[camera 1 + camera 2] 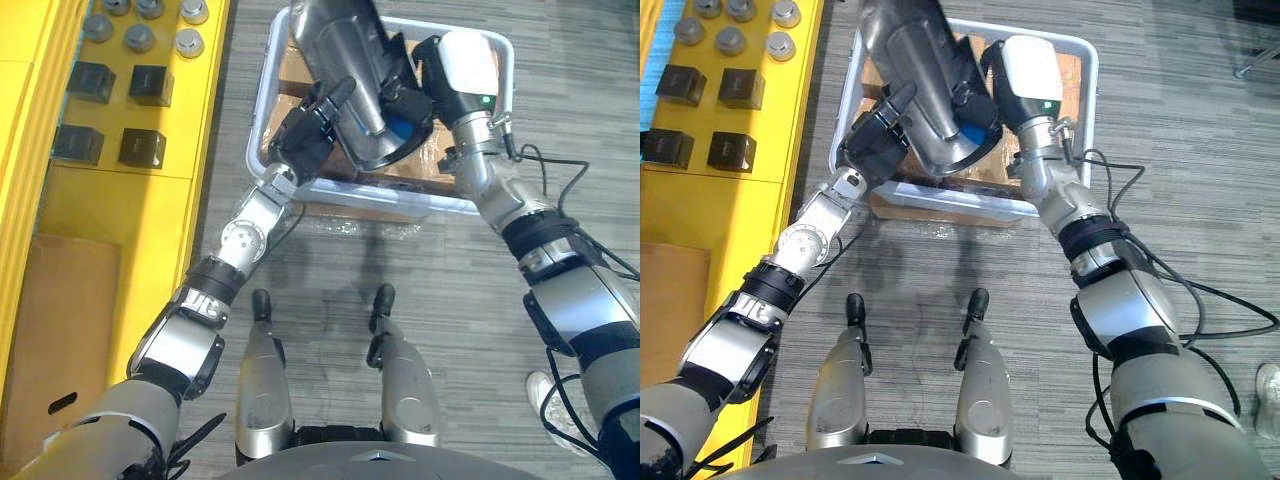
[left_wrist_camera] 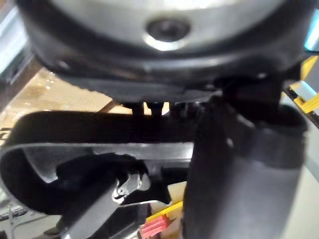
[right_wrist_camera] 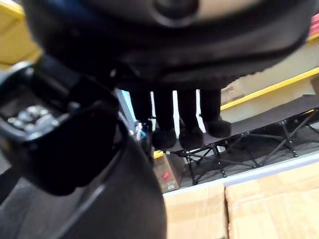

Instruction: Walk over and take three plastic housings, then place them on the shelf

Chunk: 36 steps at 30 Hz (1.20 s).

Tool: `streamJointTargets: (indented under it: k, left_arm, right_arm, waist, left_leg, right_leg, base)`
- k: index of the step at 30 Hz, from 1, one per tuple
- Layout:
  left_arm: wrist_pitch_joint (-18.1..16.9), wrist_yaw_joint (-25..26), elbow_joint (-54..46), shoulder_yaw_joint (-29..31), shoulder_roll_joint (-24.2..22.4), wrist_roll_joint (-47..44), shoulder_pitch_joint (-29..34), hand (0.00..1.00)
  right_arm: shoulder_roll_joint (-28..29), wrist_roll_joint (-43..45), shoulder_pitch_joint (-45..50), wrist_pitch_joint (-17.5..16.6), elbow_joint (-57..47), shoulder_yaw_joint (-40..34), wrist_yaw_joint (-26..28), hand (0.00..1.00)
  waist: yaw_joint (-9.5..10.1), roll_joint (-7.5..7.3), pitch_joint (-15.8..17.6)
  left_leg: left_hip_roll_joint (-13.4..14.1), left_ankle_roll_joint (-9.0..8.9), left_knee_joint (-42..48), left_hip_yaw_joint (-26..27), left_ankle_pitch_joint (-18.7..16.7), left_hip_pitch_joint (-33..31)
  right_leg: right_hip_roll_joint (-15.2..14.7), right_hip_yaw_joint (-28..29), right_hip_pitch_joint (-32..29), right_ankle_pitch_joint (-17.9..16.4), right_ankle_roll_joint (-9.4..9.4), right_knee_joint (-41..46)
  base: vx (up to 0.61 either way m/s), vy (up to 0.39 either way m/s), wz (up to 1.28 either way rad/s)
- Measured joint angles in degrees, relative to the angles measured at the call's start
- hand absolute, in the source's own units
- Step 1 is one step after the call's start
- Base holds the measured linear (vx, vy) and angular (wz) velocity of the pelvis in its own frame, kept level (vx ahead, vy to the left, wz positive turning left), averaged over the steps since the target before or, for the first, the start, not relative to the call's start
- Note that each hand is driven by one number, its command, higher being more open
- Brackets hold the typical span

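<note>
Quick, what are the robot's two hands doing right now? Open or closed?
Left hand: pressed against the plastic housing; open or closed cannot be told.
Right hand: open, straight fingers against the housing.

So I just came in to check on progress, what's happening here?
The robot holds one large silver and black housing between both hands, above the clear bin on the floor. The left hand braces one side, the right hand the other with fingers straight. The yellow shelf stands at its left.

Housing (image 1: 350,80) over bin (image 1: 400,201); shelf (image 1: 130,200) left of bin.
</note>
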Motion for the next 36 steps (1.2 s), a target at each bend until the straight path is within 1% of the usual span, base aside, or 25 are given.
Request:
streamJointTargets:
  k: [2,5,6,9,12,15,17,19,20,21,23,24,25,27,29,31,33,34,35,36]
  left_arm:
    - [0.08,0.51,0.57,-0.42,-0.18,1.71,-0.02,1.0]
    - [0.37,1.69,1.78,-0.84,-0.15,4.48,0.05,1.0]
    - [1.02,2.3,1.97,-1.16,-0.13,5.33,0.05,0.0]
    - [2.74,3.39,2.58,-1.58,-0.07,9.67,0.16,0.0]
    - [2.73,3.49,2.68,-2.45,-0.03,11.18,0.59,0.0]
    - [2.5,4.77,2.62,-3.9,-0.16,12.92,1.68,0.0]
    - [1.32,5.89,1.95,-4.16,-0.22,13.19,2.77,0.0]
    - [-0.73,8.24,1.24,-4.32,-1.33,13.14,4.78,0.0]
    - [-1.45,8.56,1.1,-4.31,-1.5,13.14,5.47,0.0]
    - [-2.42,8.86,0.07,-4.77,-1.82,13.44,7.03,0.0]
    - [-3.31,9.13,-1.76,-5.47,-1.82,14.12,9.8,0.0]
    - [-3.87,9.41,-3.17,-5.5,-1.81,15.84,11.74,0.0]
    - [-4.5,9.59,-4.33,-5.5,-1.87,16.91,13.49,0.0]
    - [-4.86,9.57,-6.2,-5.5,-1.89,18.2,16.3,0.0]
    - [-5.14,9.55,-7.66,-5.45,-2.03,18.19,19.51,0.0]
    - [-6.33,9.59,-8.13,-4.77,-3.48,18.16,23.17,0.0]
    - [-7.04,10.12,-8.68,-3.46,-4.69,18.24,25.82,0.0]
    - [-7.58,11.74,-9.98,-2.11,-5.6,18.81,27.86,0.0]
    - [-8.33,13.77,-11.5,-0.85,-6.89,21.54,29.09,0.0]
    - [-8.96,14.83,-12.58,-0.32,-7.36,23.25,29.76,0.0]
  right_arm:
    - [0.66,0.03,0.65,-1.01,-0.88,0.31,0.02,0.0]
    - [1.79,0.08,2.09,-1.41,-2.11,0.6,-0.16,0.0]
    - [1.85,0.11,2.96,-1.41,-2.17,0.58,-0.16,0.0]
    - [1.99,0.22,5.49,-1.39,-2.9,-0.04,-0.26,0.0]
    - [1.99,0.52,8.64,-1.24,-6.09,-2.01,-0.28,0.0]
    - [2.46,1.68,12.46,-0.85,-9.43,-3.52,-0.33,0.0]
    - [3.18,2.58,14.35,-0.43,-11.07,-4.18,-0.33,0.0]
    - [4.91,2.72,18.95,-0.24,-15.44,-6.26,-1.31,0.0]
    - [5.08,2.64,20.03,-0.21,-16.56,-6.44,-1.61,0.0]
    - [6.21,2.64,22.27,-0.16,-17.99,-7.2,-2.07,0.0]
    - [6.74,2.48,25.59,-0.12,-20.23,-7.82,-2.54,0.0]
    - [7.54,2.44,27.44,-0.11,-21.11,-8.02,-2.81,0.0]
    - [8.75,2.37,29.6,-0.11,-22.32,-8.71,-3.16,1.0]
    - [10.08,2.32,33.0,-0.11,-24.01,-9.12,-4.27,1.0]
    - [11.66,2.4,36.25,-0.18,-25.4,-9.17,-5.02,1.0]
    - [13.45,3.12,40.13,-0.78,-26.71,-9.14,-5.93,1.0]
    - [14.52,5.69,42.91,-2.8,-27.58,-9.15,-6.84,1.0]
    - [15.17,6.89,44.87,-4.19,-28.05,-9.02,-7.31,1.0]
    - [15.62,7.6,47.32,-4.98,-29.06,-8.86,-7.82,1.0]
    - [15.95,7.78,48.48,-5.3,-29.56,-8.67,-8.11,1.0]
  waist:
    - [0.15,-0.03,0.0]
    - [0.24,-0.03,0.0]
    - [0.35,-0.05,0.0]
    - [0.52,-0.05,0.0]
    - [0.56,-0.18,-0.01]
    - [0.51,-0.34,-0.02]
    - [0.31,-0.85,-0.26]
    - [-0.01,-1.52,-0.29]
    - [-0.15,-1.64,-0.32]
    - [-0.19,-1.76,-0.36]
    - [-0.17,-1.83,-0.39]
    - [-0.22,-2.07,-0.57]
    - [-0.17,-2.37,-0.75]
    - [-0.08,-2.63,-1.09]
    - [-0.06,-2.9,-3.24]
    - [-0.02,-2.78,-5.97]
    - [0.0,-2.7,-7.2]
    - [-0.1,-2.66,-8.55]
    - [0.03,-2.48,-9.54]
    - [0.12,-2.37,-9.82]
  left_leg:
    - [0.0,0.03,0.0,-0.03,0.03,0.05]
    - [-0.01,0.04,-0.03,-0.12,0.04,0.39]
    - [-0.01,0.04,-0.11,-0.15,0.04,0.8]
    - [-0.05,0.08,-0.38,-0.15,0.0,2.02]
    - [-0.1,0.1,-1.11,0.05,-0.03,3.08]
    - [-0.11,0.04,-1.48,0.5,-0.09,4.68]
    - [-0.11,0.01,-1.91,0.91,-0.1,5.25]
    - [-0.12,-0.02,-2.2,1.44,-0.38,6.38]
    - [-0.12,-0.02,-2.21,1.53,-0.51,6.68]
    - [-0.12,0.02,-2.18,1.57,-0.79,7.15]
    - [-0.12,0.02,-2.25,1.66,-1.11,8.06]
    - [-0.12,0.08,-2.27,1.81,-1.24,8.42]
    - [-0.12,0.06,-2.52,1.93,-1.34,8.91]
    - [-0.25,0.25,-3.2,2.0,-1.54,10.06]
    - [-0.31,0.53,-3.37,2.25,-2.08,9.95]
    - [-0.42,0.5,-4.05,2.39,-2.22,10.13]
    - [-0.42,0.27,-4.15,2.33,-2.22,10.91]
    - [-0.42,0.16,-4.19,2.33,-2.35,11.0]
    - [-0.45,0.12,-4.2,2.33,-2.39,11.05]
    - [-0.45,0.12,-4.23,2.29,-2.39,11.2]
  right_leg:
    - [-0.01,-0.06,0.08,0.01,0.0,0.0]
    - [-0.03,-0.23,0.62,0.01,0.0,-0.07]
    - [-0.03,-0.34,1.11,0.0,0.0,-0.15]
    - [-0.02,-0.57,2.68,-0.01,0.03,-0.91]
    - [0.02,-0.58,3.48,0.0,0.08,-1.52]
    - [0.07,-0.5,4.8,0.05,0.15,-1.99]
    - [0.07,-0.36,4.97,0.06,0.15,-2.13]
    - [0.16,-0.13,6.1,0.17,0.28,-2.96]
    - [0.17,-0.06,6.33,0.17,0.29,-3.04]
    - [0.24,-0.04,7.06,0.19,0.32,-3.6]
    - [0.32,-0.08,8.09,0.23,0.39,-4.11]
    - [0.35,-0.13,8.62,0.23,0.4,-4.6]
    - [0.42,-0.23,9.4,0.33,0.54,-5.37]
    - [0.42,-0.5,10.81,0.39,0.66,-6.2]
    - [0.42,-0.59,10.94,0.45,0.78,-7.22]
    - [0.41,-0.73,11.19,0.53,0.9,-7.91]
    - [0.4,-1.02,12.02,0.33,1.05,-7.94]
    - [0.4,-1.2,12.12,0.28,1.06,-7.97]
    - [0.36,-1.42,12.23,0.28,1.06,-7.98]
    - [0.35,-1.51,12.46,0.28,1.06,-8.0]
  base:
    - [0.0,0.0,0.0]
    - [-0.01,0.004,0.02]
    - [-0.01,0.006,0.04]
    - [0.0,0.002,0.01]
    - [0.0,0.003,-0.02]
    - [0.01,0.01,-0.06]
    - [0.01,0.01,-0.07]
    - [0.02,0.014,-0.07]
    - [0.04,0.019,-0.06]
    - [0.03,0.014,-0.04]
    - [0.02,0.007,-0.01]
    - [0.03,0.01,0.0]
    - [0.0,0.0,0.0]
    - [0.02,0.006,0.04]
    - [0.02,0.006,-0.02]
    - [0.07,0.013,0.0]
    - [0.06,0.009,0.04]
    - [0.06,0.008,0.03]
    - [0.04,0.008,0.03]
    - [0.04,0.008,0.04]
